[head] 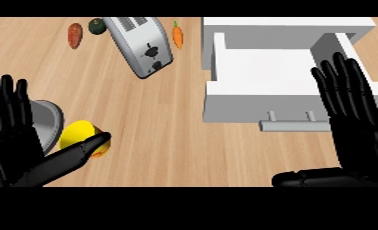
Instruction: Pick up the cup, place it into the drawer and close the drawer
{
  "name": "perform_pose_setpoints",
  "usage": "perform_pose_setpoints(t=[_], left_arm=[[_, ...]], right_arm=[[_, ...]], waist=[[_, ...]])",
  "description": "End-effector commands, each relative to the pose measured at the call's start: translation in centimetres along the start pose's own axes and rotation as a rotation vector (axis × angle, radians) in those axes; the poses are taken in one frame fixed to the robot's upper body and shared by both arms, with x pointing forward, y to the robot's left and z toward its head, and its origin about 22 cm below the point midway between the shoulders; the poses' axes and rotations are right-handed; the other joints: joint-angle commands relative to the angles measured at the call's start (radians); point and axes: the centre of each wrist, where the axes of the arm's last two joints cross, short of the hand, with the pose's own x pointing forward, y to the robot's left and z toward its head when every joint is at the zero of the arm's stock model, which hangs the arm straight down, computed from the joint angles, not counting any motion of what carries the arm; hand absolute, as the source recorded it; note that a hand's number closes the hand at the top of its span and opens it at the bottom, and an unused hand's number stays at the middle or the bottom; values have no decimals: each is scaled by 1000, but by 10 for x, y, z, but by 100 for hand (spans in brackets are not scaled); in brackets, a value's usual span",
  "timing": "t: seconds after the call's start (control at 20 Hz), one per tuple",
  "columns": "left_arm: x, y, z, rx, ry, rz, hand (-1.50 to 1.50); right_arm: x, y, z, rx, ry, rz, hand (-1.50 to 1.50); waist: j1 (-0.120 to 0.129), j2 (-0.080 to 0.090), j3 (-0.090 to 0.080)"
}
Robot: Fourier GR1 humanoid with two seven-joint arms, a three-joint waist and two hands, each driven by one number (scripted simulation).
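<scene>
Since your left hand (21, 146) is spread wide at lower left, wrap it round the yellow cup (77, 132) before lifting.

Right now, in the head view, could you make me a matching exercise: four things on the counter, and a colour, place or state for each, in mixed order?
Things:
1 cup
2 toaster
3 carrot
4 drawer

Descriptions:
A white, pulled open
B silver, with slots on top
C yellow, at the thumb of the left robot hand
D orange, between toaster and drawer

Pairs: 1-C, 2-B, 3-D, 4-A
</scene>
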Motion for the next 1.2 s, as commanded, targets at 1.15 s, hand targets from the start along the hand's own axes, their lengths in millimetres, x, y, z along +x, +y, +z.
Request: perform_pose_setpoints(t=[1.15], left_arm=[[-38,0,27,124,117,-26,-150]], right_arm=[[8,-14,-7,-2,-6,8,-150]], waist=[[-2,0,2]])
